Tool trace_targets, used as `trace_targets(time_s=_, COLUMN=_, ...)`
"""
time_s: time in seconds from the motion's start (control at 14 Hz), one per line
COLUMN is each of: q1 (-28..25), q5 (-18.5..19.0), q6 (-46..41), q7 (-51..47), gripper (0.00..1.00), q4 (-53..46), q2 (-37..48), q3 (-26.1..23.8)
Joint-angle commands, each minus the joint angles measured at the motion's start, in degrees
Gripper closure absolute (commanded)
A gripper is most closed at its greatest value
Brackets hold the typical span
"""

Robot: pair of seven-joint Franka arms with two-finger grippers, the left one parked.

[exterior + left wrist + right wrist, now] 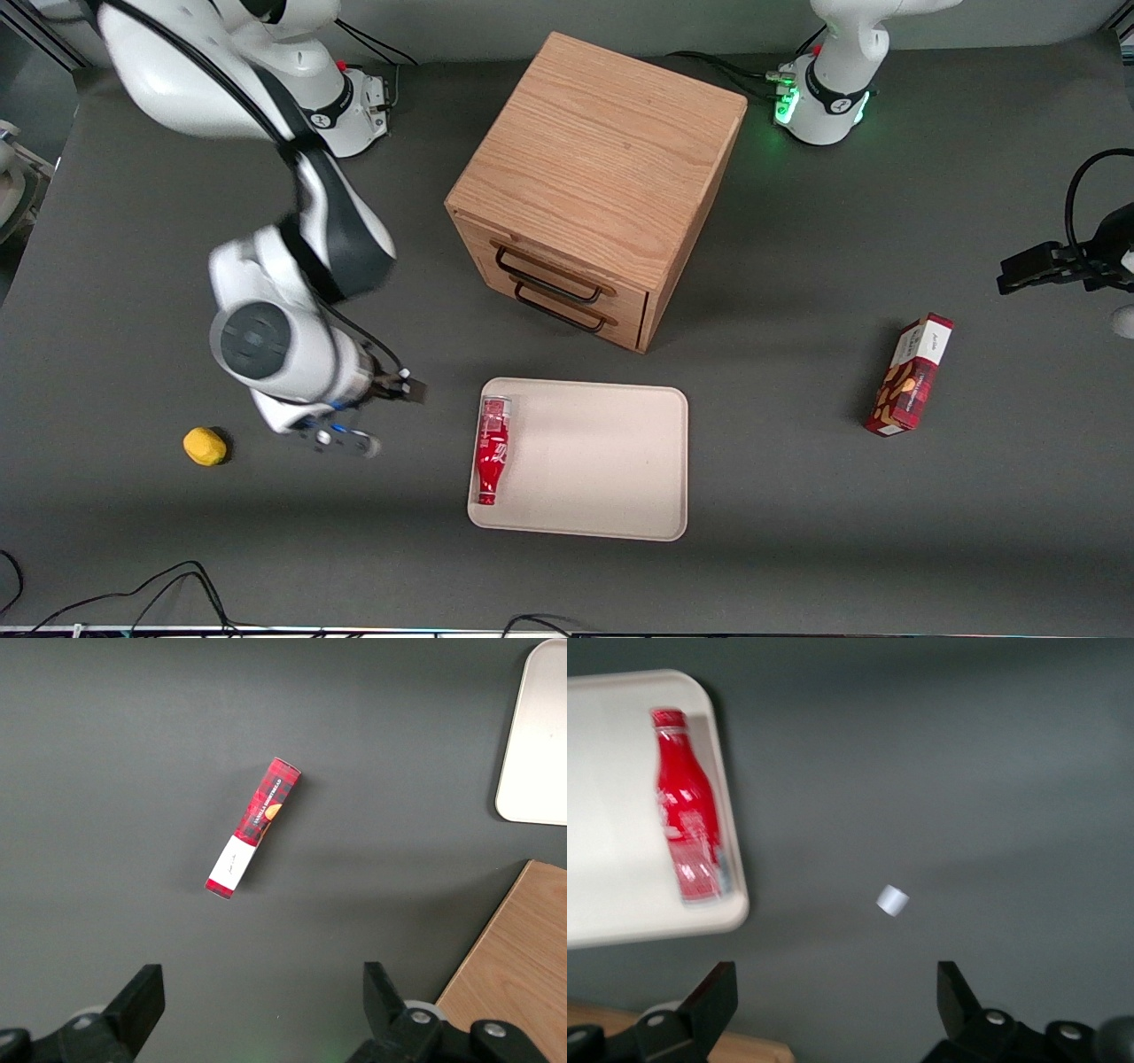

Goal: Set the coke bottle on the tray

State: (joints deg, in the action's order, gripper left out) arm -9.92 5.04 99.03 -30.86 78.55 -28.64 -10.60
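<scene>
The coke bottle [492, 447], red with white script, lies flat on the beige tray [602, 461], along the tray's rim toward the working arm's end. Its silvery base points toward the wooden cabinet and its neck points toward the front camera. My gripper [381, 415] hangs above the bare table beside the tray, between the tray and a yellow fruit. It is open and holds nothing. In the right wrist view the coke bottle [687, 815] rests just inside the rim of the tray [611, 859], apart from the gripper [835, 988] and its spread fingers.
A wooden two-drawer cabinet [594, 186] stands farther from the front camera than the tray. A small yellow fruit [205, 446] lies toward the working arm's end. A red snack box [911, 375] lies toward the parked arm's end. A small silvery cylinder [892, 900] sits on the table.
</scene>
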Motion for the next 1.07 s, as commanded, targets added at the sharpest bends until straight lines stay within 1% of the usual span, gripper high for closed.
trace_targets(time_s=0.0, q1=13.4, q5=-0.7, q6=-6.0, q7=8.1, gripper=0.00, q4=7.7, q2=10.3, q3=-8.7)
trace_targets(time_s=0.14, q1=26.1, q5=-0.7, q6=-8.1, q7=11.8, gripper=0.00, q4=9.3, q2=13.9, q3=-18.2)
trace_targets(time_s=0.21, q1=31.4, q5=-0.6, q6=-8.1, q7=12.1, gripper=0.00, q4=11.1, q2=15.4, q3=-22.4)
trace_targets(time_s=0.29, q1=33.1, q5=-0.6, q6=-8.0, q7=12.9, gripper=0.00, q4=13.2, q2=17.8, q3=-23.6)
trace_targets(time_s=0.36, q1=31.0, q5=-0.6, q6=-8.0, q7=14.5, gripper=0.00, q4=14.6, q2=20.3, q3=-21.2)
trace_targets(time_s=0.5, q1=19.7, q5=-1.0, q6=-8.1, q7=14.9, gripper=0.00, q4=15.8, q2=23.6, q3=-9.0)
trace_targets(time_s=0.57, q1=16.5, q5=-2.7, q6=-8.2, q7=15.0, gripper=0.00, q4=15.9, q2=24.2, q3=-4.7)
trace_targets(time_s=0.64, q1=15.7, q5=-4.8, q6=-9.1, q7=15.4, gripper=0.00, q4=15.8, q2=24.9, q3=-2.8)
trace_targets(time_s=0.86, q1=15.5, q5=-6.3, q6=-11.2, q7=21.9, gripper=0.00, q4=16.0, q2=27.5, q3=-1.4)
trace_targets(time_s=0.93, q1=14.7, q5=-7.8, q6=-11.7, q7=23.0, gripper=0.00, q4=16.5, q2=28.6, q3=0.2)
trace_targets(time_s=1.0, q1=12.8, q5=-8.6, q6=-11.4, q7=24.4, gripper=0.00, q4=18.4, q2=30.3, q3=2.6)
